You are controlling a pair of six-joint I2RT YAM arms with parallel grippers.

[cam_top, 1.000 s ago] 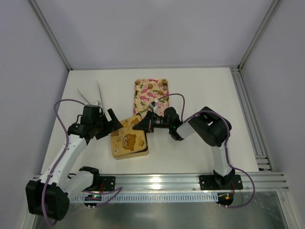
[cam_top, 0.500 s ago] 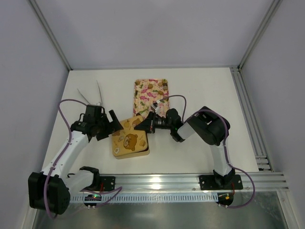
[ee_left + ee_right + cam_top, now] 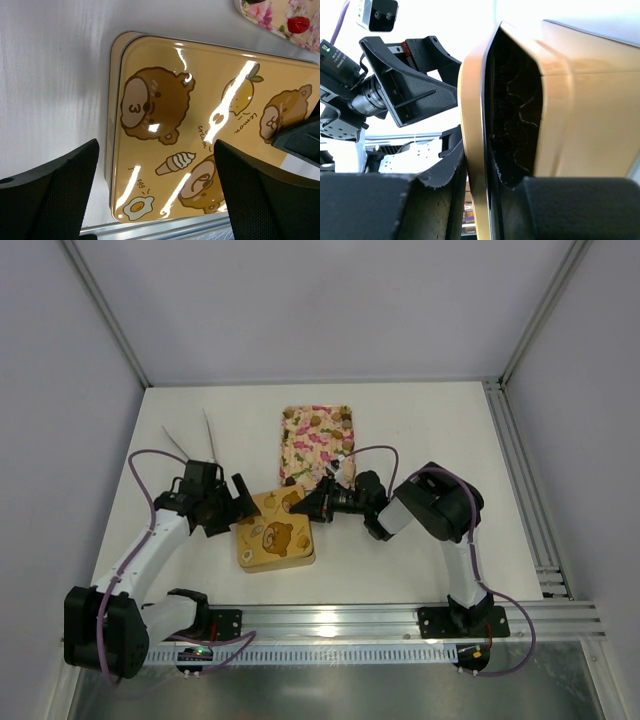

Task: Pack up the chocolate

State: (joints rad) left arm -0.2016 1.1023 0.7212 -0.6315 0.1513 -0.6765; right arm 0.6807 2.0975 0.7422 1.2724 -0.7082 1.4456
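The chocolate [image 3: 512, 107] shows only in the right wrist view, as a dark brown, wavy-edged mass inside a narrow gap between the gold box [image 3: 113, 110] and its lid [image 3: 200, 100]; single pieces cannot be made out. The box sits on the white table [image 3: 430, 430] near its front middle, just beside the near end of the pink floral tray [image 3: 317, 438] and between the two grippers. The lid is glossy tan-gold, printed with brown bears, a lemon, an ice-cream cone and a fried egg. It lies slightly off square over the box, whose paler rim peeks out along one side. The left gripper [image 3: 236, 504] hovers at the box's left edge with its jaws spread wide, gripping nothing. The right gripper [image 3: 490, 175] is at the right edge, the lid's gold rim running between its fingers; whether they pinch it cannot be told
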